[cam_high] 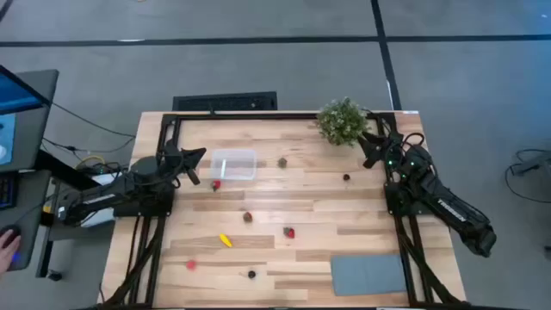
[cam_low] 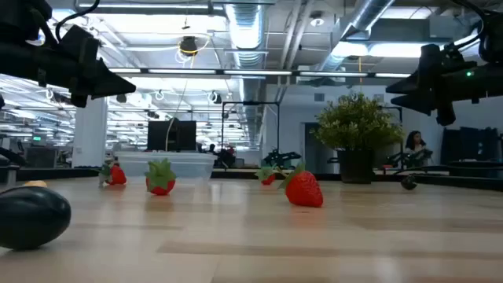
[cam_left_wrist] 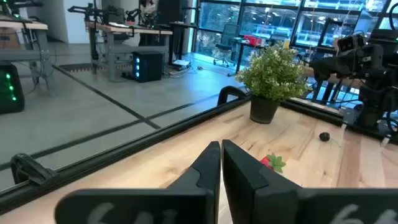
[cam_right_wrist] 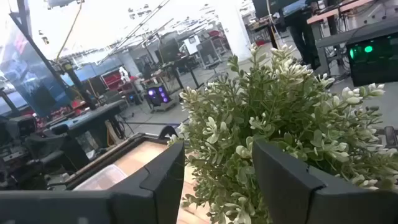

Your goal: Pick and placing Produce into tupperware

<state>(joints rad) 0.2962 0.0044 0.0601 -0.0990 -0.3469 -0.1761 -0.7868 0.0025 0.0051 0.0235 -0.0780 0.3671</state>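
Grey floor, ceiling ducts

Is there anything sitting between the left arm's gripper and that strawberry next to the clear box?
Nothing visible. The left gripper, fingers shut, hangs just left of the clear box, and the strawberry lies on bare table below it.
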